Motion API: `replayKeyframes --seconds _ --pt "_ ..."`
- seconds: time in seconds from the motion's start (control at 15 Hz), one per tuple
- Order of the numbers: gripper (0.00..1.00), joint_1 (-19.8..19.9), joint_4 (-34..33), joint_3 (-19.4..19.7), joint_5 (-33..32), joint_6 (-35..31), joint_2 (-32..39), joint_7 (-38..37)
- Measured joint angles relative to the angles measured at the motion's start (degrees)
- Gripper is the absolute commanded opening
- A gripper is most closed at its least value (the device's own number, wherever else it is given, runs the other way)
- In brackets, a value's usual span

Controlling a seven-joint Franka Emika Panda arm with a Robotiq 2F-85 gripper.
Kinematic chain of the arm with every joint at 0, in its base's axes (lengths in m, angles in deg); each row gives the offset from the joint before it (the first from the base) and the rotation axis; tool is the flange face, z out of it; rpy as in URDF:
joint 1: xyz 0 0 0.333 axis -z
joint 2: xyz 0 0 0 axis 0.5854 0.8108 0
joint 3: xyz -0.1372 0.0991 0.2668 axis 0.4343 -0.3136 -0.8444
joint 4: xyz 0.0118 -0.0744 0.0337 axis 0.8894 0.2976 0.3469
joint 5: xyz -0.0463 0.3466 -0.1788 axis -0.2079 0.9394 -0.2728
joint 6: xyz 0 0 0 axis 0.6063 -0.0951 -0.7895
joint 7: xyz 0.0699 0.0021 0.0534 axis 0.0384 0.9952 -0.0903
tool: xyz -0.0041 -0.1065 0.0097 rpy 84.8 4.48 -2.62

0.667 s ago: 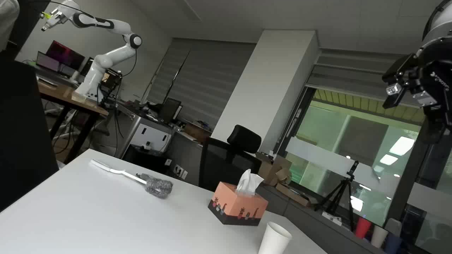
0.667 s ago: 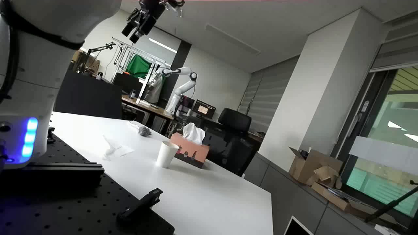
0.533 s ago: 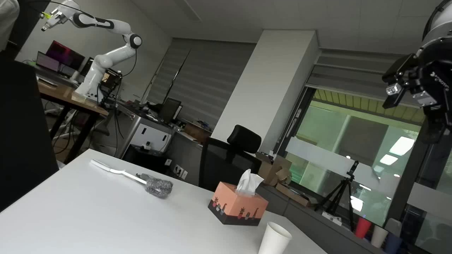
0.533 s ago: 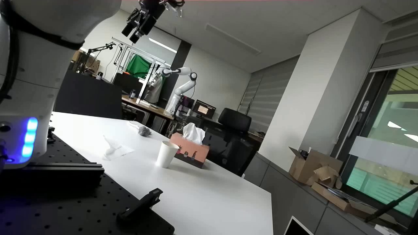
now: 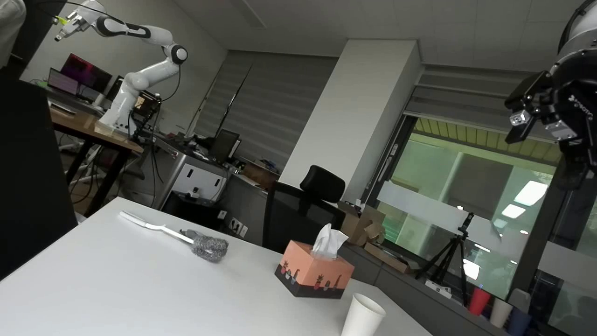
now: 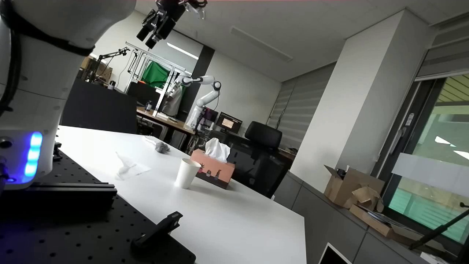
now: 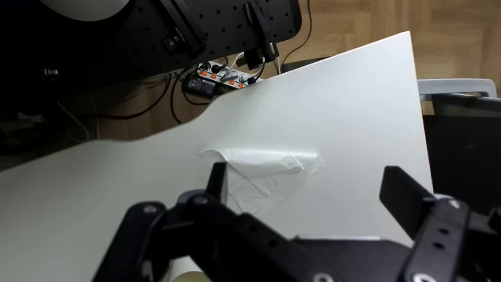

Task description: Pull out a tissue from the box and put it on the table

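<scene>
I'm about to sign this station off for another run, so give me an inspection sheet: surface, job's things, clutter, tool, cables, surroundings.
Surface: white table, plain top.
Job's things: loose tissue lies rumpled on the table; box stands there with a white tuft poking up.
Clutter: white cup standing near the box; gray-headed duster lying farther off.
Tool: open, above the table, holding nothing.
Cables: dark ones near a power strip, below the table edge.
Surroundings: black office chair beyond the box; second robot arm in the background.

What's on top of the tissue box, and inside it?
A white tissue tuft sticks up from the top of the tissue box; its walls hide whatever is inside.
</scene>
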State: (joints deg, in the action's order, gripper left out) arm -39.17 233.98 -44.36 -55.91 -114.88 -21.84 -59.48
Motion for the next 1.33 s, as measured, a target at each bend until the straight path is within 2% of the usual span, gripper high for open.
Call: replayKeyframes --seconds 0.2,0.33,0.67,1.0,1.13,1.33 --pt "1.00 1.14 0.03 -0.79 -0.04 -1.26 0.22 0.71" --pt "1.00 3.04 0.21 -1.82 -0.19 -5.88 1.31 0.72" --pt "1.00 8.55 2.63 -5.48 -0.71 -24.17 7.56 -1.58" --pt "1.00 13.45 4.76 -8.60 -6.26 -40.70 14.88 -10.05" --pt "1.00 16.40 4.70 -10.06 -10.43 -42.81 17.59 -14.53" --pt "1.00 18.09 4.52 -10.65 -11.85 -42.75 19.99 -16.18"
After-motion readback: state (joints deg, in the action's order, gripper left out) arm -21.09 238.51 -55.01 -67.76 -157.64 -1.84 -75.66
